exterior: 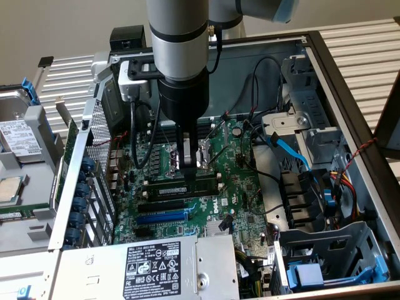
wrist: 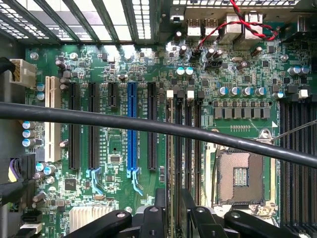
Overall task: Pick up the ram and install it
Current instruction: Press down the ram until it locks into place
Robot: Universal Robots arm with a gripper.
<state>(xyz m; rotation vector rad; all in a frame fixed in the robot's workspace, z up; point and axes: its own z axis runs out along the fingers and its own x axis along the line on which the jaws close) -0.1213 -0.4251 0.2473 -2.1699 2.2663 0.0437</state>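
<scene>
Ram [exterior: 167,186], a long, thin green circuit-board stick with black chips: lay lengthwise along a memory slot on the green motherboard [exterior: 237,187], directly under the pincer [exterior: 189,179]. Whether it was fully seated, could not tell.

Pincer [wrist: 173,212], black, two-fingered, pointing straight down: open around the ram's upper edge near mid-length, one finger [wrist: 160,208] on each side of the board.

Just beside the pincer, on the side toward the exterior view's lower edge: a long black plastic slot strip [exterior: 164,204], then a long blue plastic slot strip [exterior: 161,217] (both parallel to the ram). On the pincer's far side: the square silver processor socket [wrist: 241,176]. A thick black cable [wrist: 99,119] crossed in front of the wrist camera.

Further out: the grey metal power supply box [exterior: 212,269] with a black label, and the open metal computer case [exterior: 350,119] around all of it.
</scene>
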